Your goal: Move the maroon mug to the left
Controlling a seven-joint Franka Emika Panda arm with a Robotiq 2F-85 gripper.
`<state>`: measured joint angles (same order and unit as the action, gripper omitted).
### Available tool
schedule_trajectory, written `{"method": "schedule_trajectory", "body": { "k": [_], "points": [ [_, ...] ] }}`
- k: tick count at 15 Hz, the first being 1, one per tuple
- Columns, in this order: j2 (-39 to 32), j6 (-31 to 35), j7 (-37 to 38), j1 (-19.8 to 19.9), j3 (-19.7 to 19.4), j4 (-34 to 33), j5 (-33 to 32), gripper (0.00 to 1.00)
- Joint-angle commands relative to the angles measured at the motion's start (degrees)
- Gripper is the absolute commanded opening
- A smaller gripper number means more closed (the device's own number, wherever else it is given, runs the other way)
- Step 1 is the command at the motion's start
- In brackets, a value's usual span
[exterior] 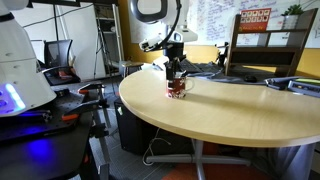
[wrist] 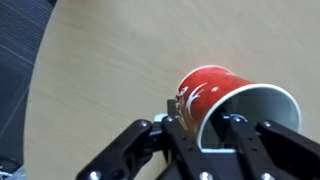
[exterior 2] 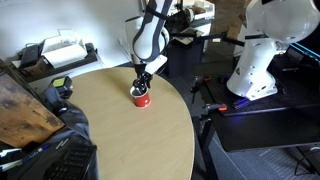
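1. Office surroundings are shown in both exterior views. A round, pale wooden worktop [exterior: 230, 110] fills the foreground, a white robot body [exterior: 20, 60] stands beyond its edge, and a red sign stands by the back wall.
2. The maroon mug [exterior: 178, 89] is located near the far edge of the worktop, well apart from the clutter at the worktop's other side.
3. In an exterior view, the maroon mug [exterior 2: 141, 97] is seen directly beneath the arm [exterior 2: 150, 35], which reaches down onto it from above.
4. In the wrist view, the jaws are seen closing on the mug's wall. One finger [wrist: 185, 128] is laid against the red outside, and the other finger [wrist: 237, 128] is set inside the white opening.
5. The mug's base touches the worktop.
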<state>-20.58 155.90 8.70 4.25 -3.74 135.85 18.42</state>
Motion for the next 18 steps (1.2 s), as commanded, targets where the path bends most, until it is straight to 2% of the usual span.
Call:
{"method": "schedule_trajectory", "body": {
  "k": [1, 3, 6, 10, 13, 18],
  "points": [
    [-0.08, 1.34, 3.41, -1.49, -0.91, 0.23, -2.82, 0.12],
    [0.11, 1.78, 4.16, -1.88, -0.96, 0.44, -3.69, 0.00],
    [1.57, 2.79, 3.12, -1.60, -0.30, 1.90, -3.46, 0.02],
    [4.96, 10.42, 3.77, -4.09, -0.49, 7.89, -5.52, 0.02],
    [6.43, 12.65, 4.62, -6.48, 0.20, 9.74, -6.84, 0.02],
    [5.96, 4.26, 5.76, -9.90, 1.14, 3.57, -10.59, 0.02]
  ]
}}
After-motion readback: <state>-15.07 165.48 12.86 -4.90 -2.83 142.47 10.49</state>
